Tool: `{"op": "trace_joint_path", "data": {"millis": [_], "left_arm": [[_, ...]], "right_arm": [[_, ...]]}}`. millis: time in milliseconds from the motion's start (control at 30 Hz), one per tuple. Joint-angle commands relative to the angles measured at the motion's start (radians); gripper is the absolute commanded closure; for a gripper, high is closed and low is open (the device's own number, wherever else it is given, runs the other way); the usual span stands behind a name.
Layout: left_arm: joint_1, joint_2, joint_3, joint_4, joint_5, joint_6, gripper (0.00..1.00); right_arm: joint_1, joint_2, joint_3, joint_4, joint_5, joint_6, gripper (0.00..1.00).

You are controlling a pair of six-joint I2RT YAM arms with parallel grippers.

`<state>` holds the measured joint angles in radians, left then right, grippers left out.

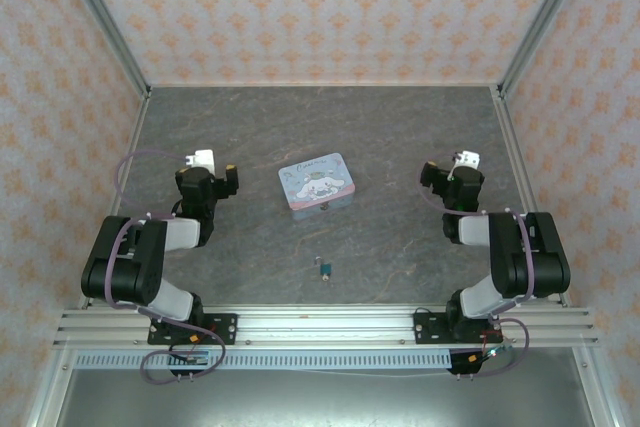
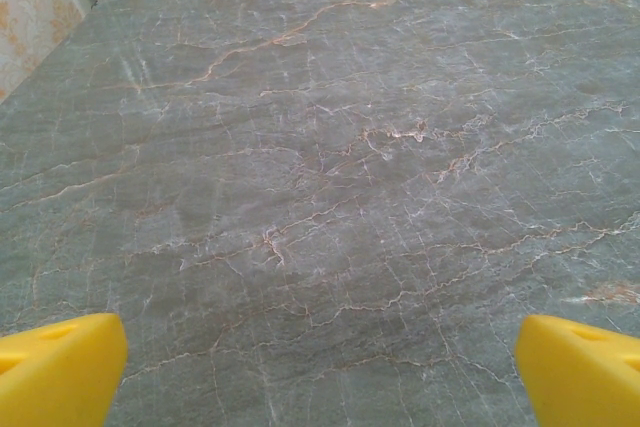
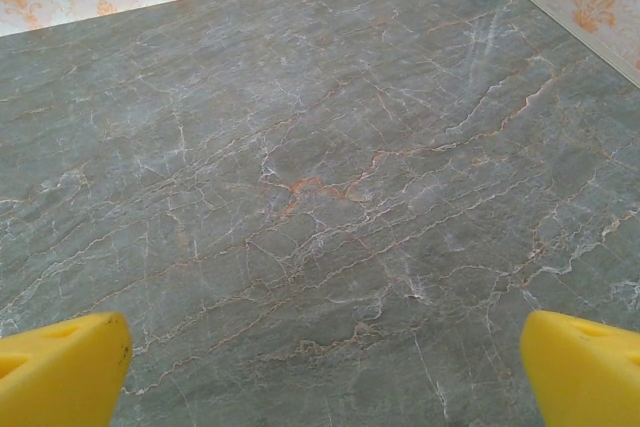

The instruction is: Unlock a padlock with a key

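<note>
The padlock (image 1: 326,270) is a tiny dark teal speck on the grey marbled table, near the front centre between the two arm bases. A thin silvery bit, the key (image 1: 320,261), lies just touching its far-left side. My left gripper (image 1: 207,172) hovers at the left, well back from both, and my right gripper (image 1: 452,172) hovers at the right. In the left wrist view the left gripper (image 2: 320,372) is open, its yellow fingertips (image 2: 60,372) wide apart over bare table. The right gripper (image 3: 325,372) is likewise open, with its yellow fingertips (image 3: 65,367) holding nothing.
A light-blue cartoon-printed rectangular tin (image 1: 317,185) lies in the middle of the table, between the two grippers and behind the padlock. Patterned walls enclose the table on three sides. A metal rail (image 1: 330,325) runs along the front edge.
</note>
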<state>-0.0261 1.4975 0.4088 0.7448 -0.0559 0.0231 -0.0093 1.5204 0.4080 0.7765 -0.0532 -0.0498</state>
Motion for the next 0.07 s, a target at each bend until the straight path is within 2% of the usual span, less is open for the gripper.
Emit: {"op": "trace_joint_path", "data": {"millis": [0, 33], "left_arm": [[-0.008, 0.000, 0.019, -0.005, 0.002, -0.012, 0.00], [-0.007, 0.000, 0.019, -0.005, 0.001, -0.012, 0.00]], "right_arm": [[0.005, 0.001, 0.011, -0.002, -0.003, 0.005, 0.01], [0.005, 0.001, 0.011, -0.001, -0.004, 0.005, 0.01]]}}
